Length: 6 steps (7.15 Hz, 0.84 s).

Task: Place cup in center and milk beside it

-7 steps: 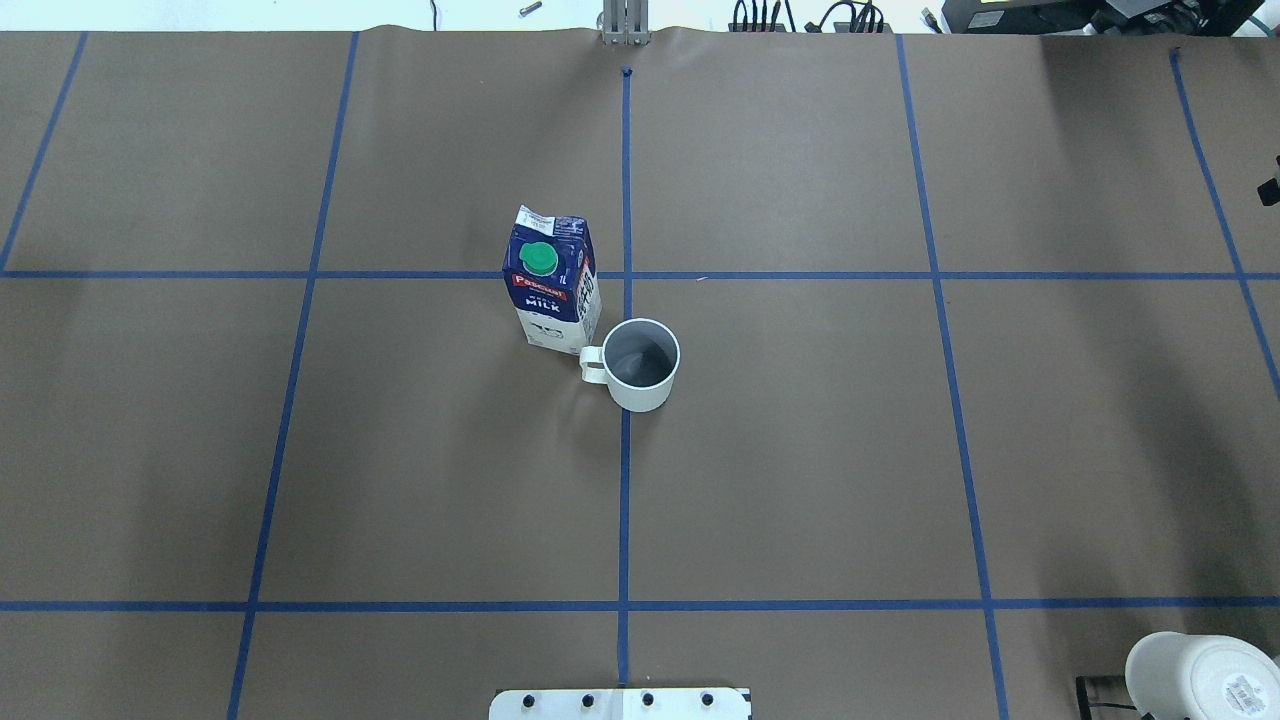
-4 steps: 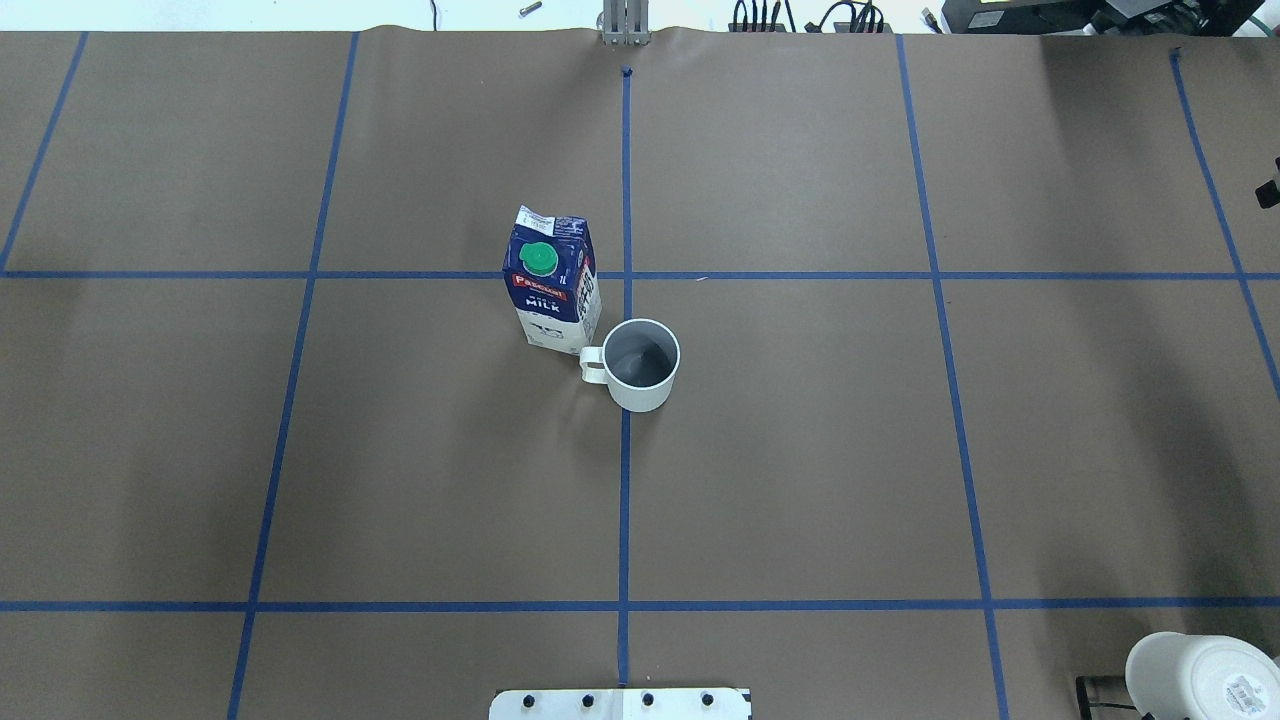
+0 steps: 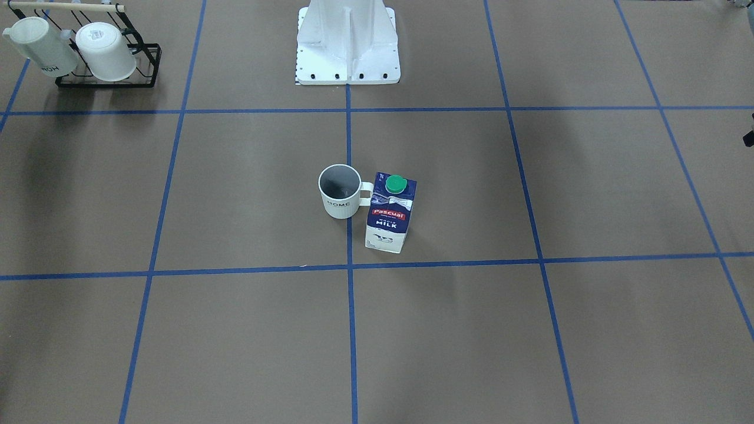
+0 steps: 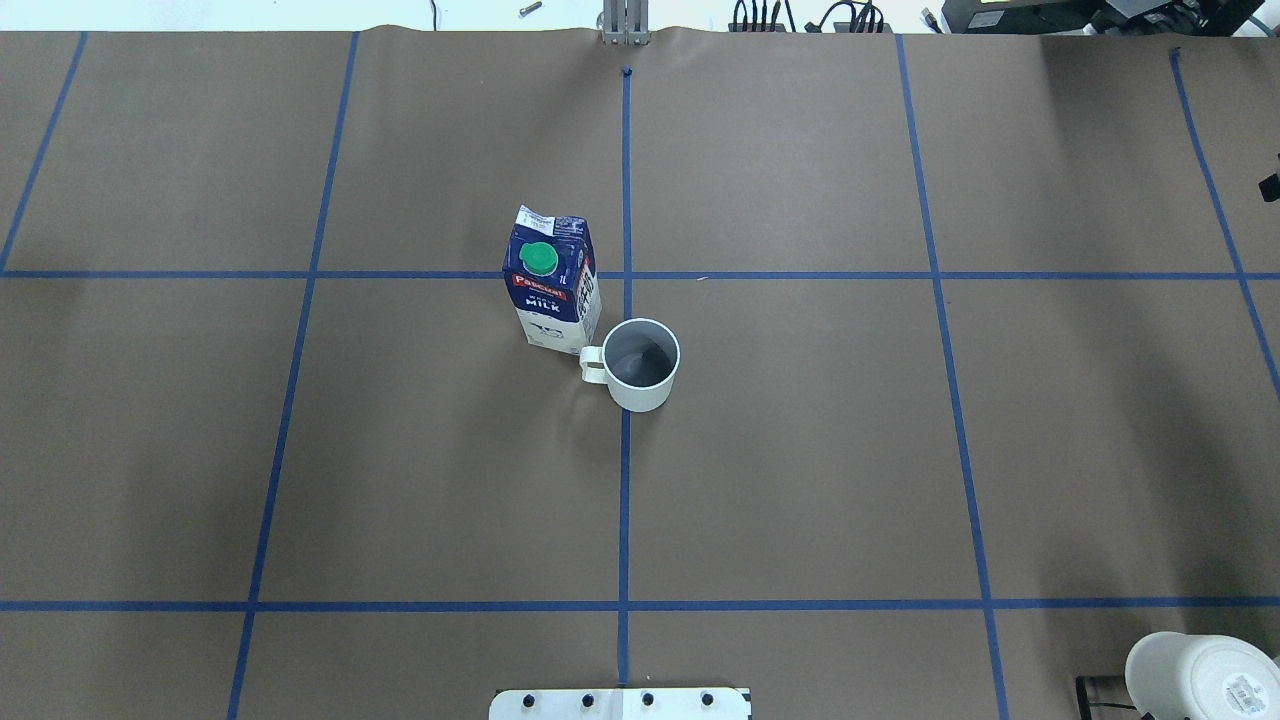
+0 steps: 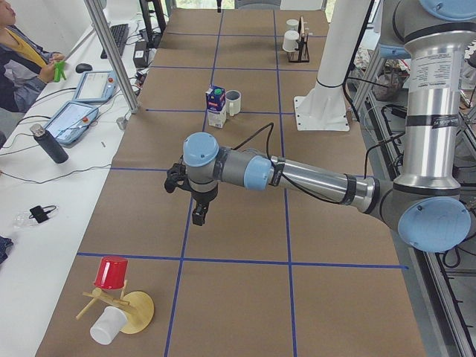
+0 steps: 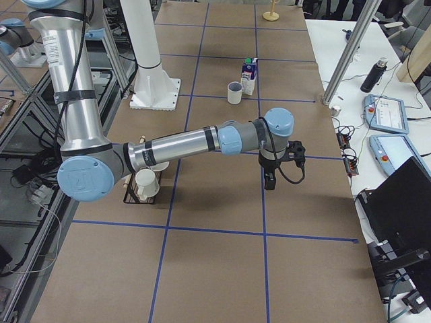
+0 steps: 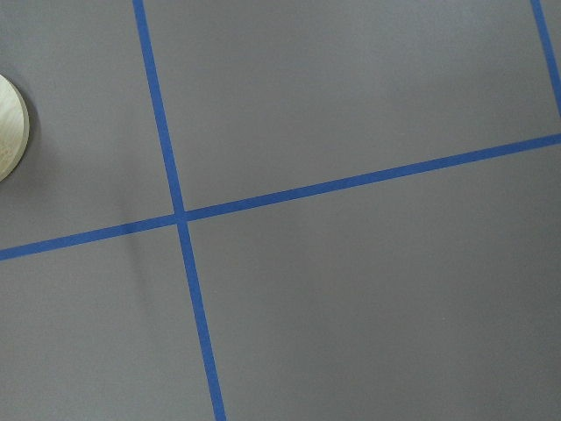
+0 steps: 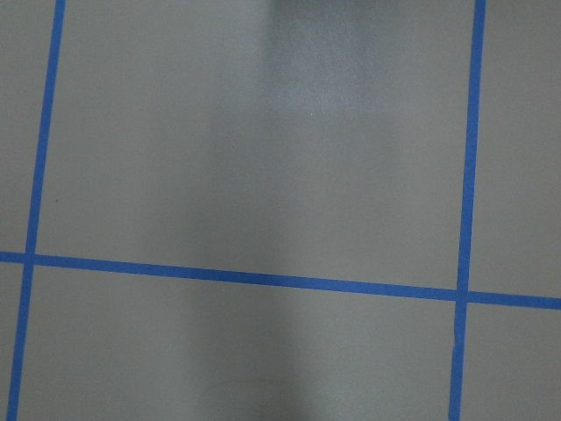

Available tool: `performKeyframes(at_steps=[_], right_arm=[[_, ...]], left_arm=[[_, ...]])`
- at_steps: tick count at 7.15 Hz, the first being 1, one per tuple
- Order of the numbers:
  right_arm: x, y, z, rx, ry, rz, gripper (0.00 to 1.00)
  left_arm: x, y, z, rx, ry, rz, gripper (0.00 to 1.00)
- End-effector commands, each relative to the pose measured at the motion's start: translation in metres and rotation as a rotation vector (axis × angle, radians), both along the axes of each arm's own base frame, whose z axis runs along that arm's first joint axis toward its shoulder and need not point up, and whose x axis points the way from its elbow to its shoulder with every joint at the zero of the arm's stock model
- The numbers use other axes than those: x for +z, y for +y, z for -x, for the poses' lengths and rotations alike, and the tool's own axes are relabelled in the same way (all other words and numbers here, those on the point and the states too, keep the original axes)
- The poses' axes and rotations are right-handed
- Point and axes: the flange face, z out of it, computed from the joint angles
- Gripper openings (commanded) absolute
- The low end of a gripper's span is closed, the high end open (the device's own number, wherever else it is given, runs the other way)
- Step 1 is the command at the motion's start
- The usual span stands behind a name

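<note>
The cup is stood at the center of the worktop, the milk just beside it at 10 o'clock. Whether the left fingers and right fingers are clenched cannot be told. Both arms are to be held clear.

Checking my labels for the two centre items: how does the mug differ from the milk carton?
The mug is short, round and white; the milk carton is taller, boxy, navy and white. The mug is open-topped with a dark inside; the carton is closed by a green cap. Both stand upright, side by side.
</note>
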Motion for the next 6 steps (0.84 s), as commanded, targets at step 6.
performKeyframes(at_steps=[6], right_arm=[[-0.0007,-0.0008,-0.0005,0.002,0.009,-0.004,1.00]], left_arm=[[-0.0075,-0.0087,-0.0015,0.001,-0.002,-0.017,0.98]])
